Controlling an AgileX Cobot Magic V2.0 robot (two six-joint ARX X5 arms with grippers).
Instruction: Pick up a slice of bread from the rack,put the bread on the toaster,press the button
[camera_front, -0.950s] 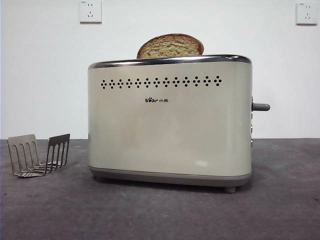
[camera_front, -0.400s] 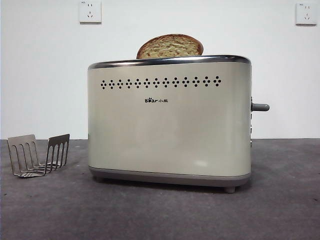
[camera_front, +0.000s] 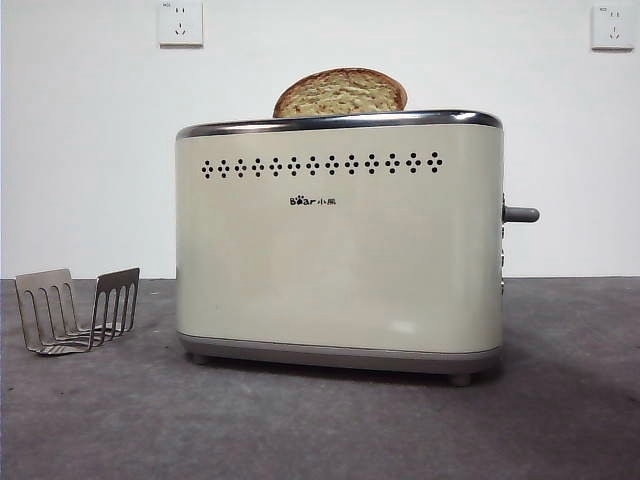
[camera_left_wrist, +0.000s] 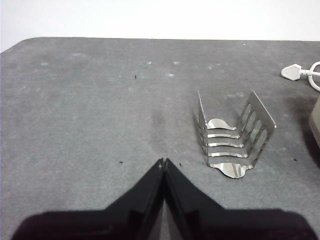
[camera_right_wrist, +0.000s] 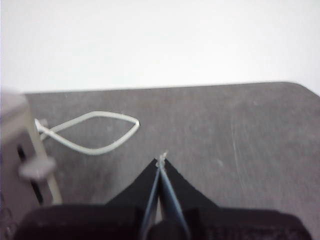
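Bread (camera_front: 341, 92) sits in the toaster (camera_front: 340, 250), so we're on the button (camera_front: 521, 214): right gripper (camera_right_wrist: 161, 161), jaws pressed together, must push down.

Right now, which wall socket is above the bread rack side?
The wall socket at the upper left, above the rack; the other socket is past the toaster's button.

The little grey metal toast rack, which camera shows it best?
The left wrist view shows the small grey metal toast rack best: it looks down on it, so both comb-like panels and the curved bars between them show, with no bread inside. The front view shows it small and side-on. The right wrist view does not show it.
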